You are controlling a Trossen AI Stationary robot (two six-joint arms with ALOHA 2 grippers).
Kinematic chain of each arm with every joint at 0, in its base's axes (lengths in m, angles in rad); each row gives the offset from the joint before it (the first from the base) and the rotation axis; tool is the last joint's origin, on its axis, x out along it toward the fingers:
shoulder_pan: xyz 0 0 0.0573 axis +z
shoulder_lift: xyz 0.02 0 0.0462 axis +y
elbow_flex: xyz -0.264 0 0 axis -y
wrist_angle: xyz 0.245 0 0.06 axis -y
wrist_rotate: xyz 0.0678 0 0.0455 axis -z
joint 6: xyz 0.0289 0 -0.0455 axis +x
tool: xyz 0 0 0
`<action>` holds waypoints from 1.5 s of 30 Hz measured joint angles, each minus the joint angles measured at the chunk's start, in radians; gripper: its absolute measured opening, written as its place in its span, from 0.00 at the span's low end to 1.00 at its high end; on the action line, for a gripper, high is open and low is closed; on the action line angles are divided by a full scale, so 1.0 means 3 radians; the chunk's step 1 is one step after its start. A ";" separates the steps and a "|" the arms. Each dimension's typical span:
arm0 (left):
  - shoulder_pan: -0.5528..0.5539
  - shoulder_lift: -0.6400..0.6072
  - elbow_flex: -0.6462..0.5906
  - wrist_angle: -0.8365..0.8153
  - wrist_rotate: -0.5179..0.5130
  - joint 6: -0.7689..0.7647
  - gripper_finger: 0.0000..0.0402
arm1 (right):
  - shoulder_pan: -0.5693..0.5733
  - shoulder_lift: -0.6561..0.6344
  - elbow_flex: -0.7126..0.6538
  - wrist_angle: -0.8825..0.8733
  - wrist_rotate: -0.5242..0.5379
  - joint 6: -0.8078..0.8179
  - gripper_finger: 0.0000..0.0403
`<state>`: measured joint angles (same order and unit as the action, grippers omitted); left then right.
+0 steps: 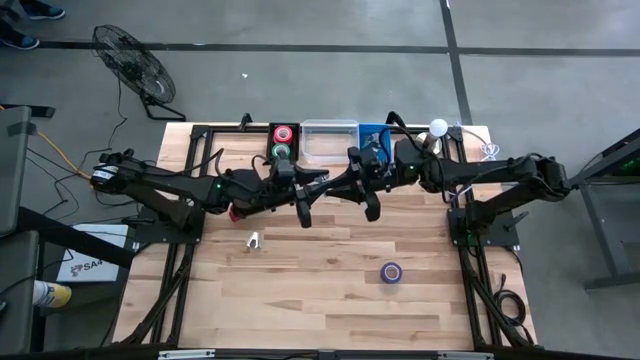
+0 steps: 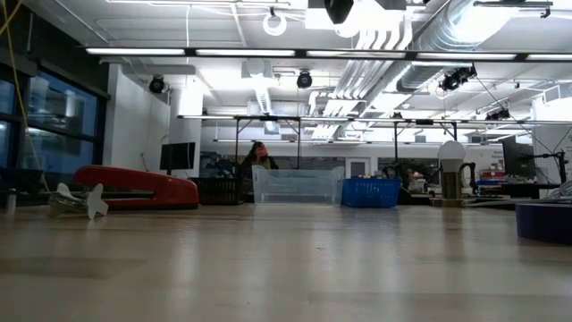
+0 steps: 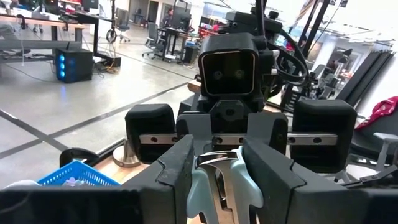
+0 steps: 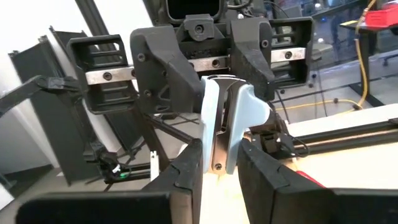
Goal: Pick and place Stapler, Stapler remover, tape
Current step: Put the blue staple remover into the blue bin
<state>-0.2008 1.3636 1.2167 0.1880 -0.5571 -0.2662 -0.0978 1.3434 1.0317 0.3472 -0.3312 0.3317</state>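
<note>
Pale-blue metal staple remover (image 3: 219, 180) is pinched by both grippers mid-air; red stapler (image 2: 138, 189) and purple tape roll (image 1: 391, 272) remain unplaced on the table.

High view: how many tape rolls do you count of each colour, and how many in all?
Round red tape roll: 1
Round green tape roll: 1
Round purple tape roll: 1
Total: 3
</note>
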 joint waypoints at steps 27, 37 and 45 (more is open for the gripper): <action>-0.0027 -0.0179 -0.0004 -0.0709 0.0036 -0.0259 0.56 | -0.0027 -0.0057 0.0005 -0.0684 0.0174 -0.0122 0.00; -0.0221 -0.0822 0.0001 -0.2163 0.0010 -0.1557 0.50 | -0.0178 -0.0382 0.0005 -0.1869 0.0213 -0.0324 0.00; -0.0507 -0.0873 0.0001 -0.2767 0.0075 -0.2006 0.47 | -0.0174 -0.0448 0.0005 -0.2309 0.0127 -0.0306 0.00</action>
<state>-0.3530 1.1018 1.2171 -0.6421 -0.5345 -0.8678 -0.1501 1.2089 1.0332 -0.3455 -0.2932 0.2398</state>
